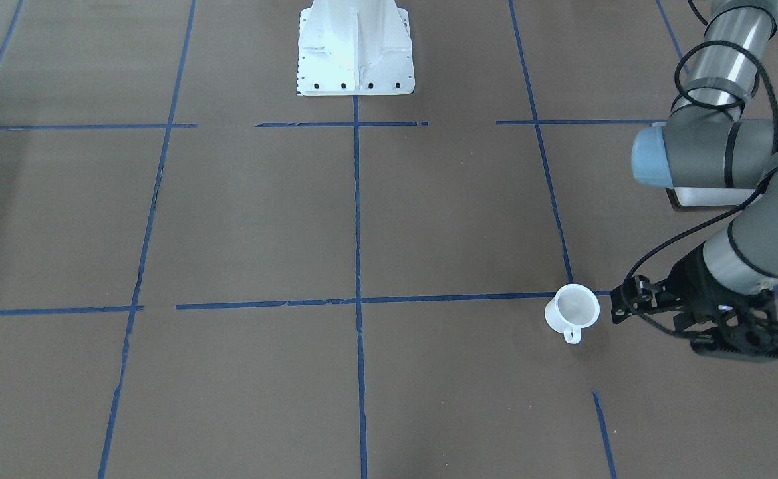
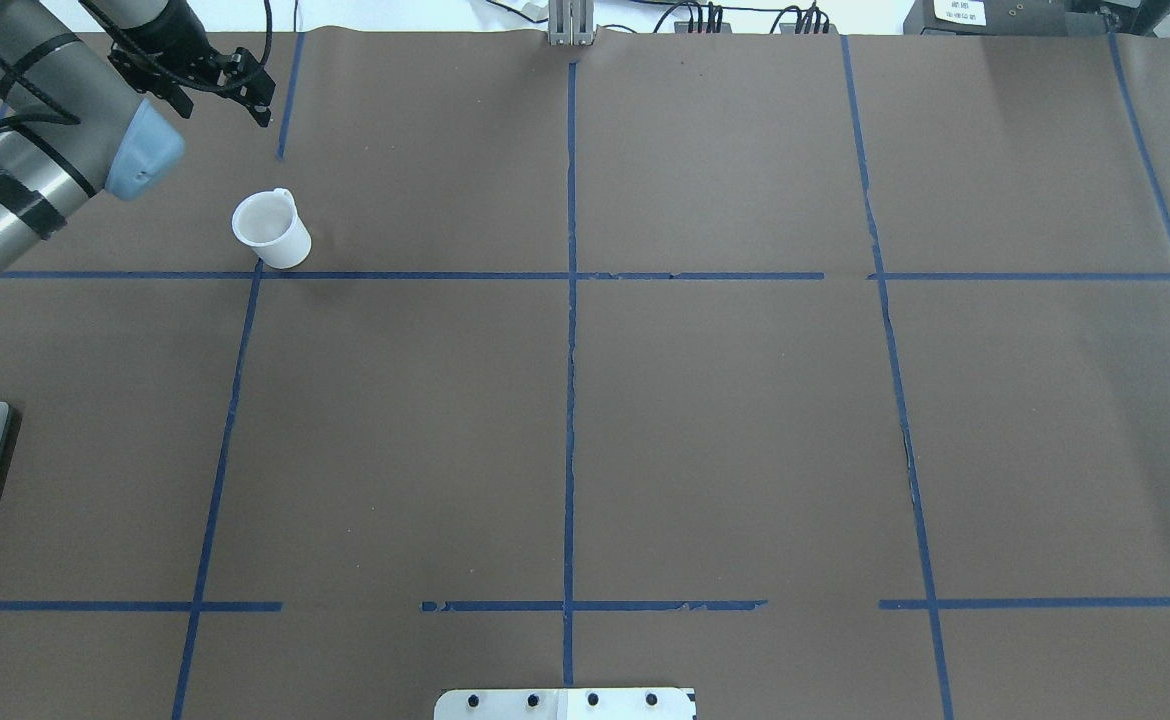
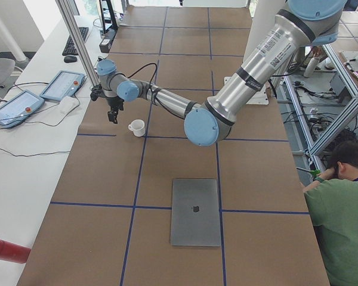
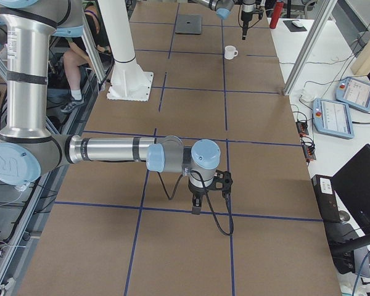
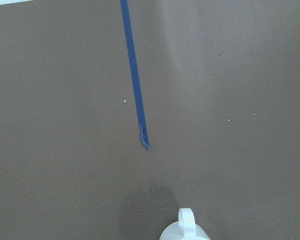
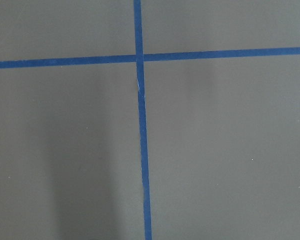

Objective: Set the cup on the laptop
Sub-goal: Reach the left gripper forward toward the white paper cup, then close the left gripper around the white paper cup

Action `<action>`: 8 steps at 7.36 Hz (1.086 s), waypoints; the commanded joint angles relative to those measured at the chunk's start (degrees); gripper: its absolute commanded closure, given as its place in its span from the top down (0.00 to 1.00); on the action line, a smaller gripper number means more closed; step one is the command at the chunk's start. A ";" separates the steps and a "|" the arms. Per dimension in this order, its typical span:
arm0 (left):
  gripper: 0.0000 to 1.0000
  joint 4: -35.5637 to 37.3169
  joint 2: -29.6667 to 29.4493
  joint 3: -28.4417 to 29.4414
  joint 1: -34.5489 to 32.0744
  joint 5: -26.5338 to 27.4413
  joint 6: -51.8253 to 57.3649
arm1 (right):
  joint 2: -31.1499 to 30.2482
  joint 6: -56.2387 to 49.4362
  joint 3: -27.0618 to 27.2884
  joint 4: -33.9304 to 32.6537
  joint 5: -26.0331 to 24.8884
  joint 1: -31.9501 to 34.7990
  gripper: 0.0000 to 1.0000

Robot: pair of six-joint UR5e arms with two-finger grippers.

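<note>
Brown table (image 2: 745,400) gridded with blue tape (image 2: 570,400); white side desk (image 3: 24,137) holds tablets (image 3: 62,85).

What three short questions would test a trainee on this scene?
1. True or false: the cup stands on the laptop.
2. The left gripper is: A) holding the cup; B) beside the cup, apart from it; C) over the laptop.
3. Fill in: the laptop lid is ___.

Key: 1 false; 2 B; 3 closed.
</note>
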 commanded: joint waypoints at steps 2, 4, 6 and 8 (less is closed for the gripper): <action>1.00 -5.56 -2.73 8.39 3.82 0.47 -2.94 | 0.00 0.00 0.00 -0.02 0.01 0.00 1.00; 1.00 -7.57 -2.74 10.24 5.58 3.89 -2.95 | 0.00 0.00 0.00 0.06 0.01 0.00 1.00; 1.00 -9.16 -2.30 11.40 6.11 3.90 -2.86 | 0.00 0.00 0.00 -0.02 0.01 0.00 1.00; 1.00 -9.16 -2.21 11.40 6.11 3.82 -2.51 | 0.00 0.00 0.00 -0.02 0.01 0.00 1.00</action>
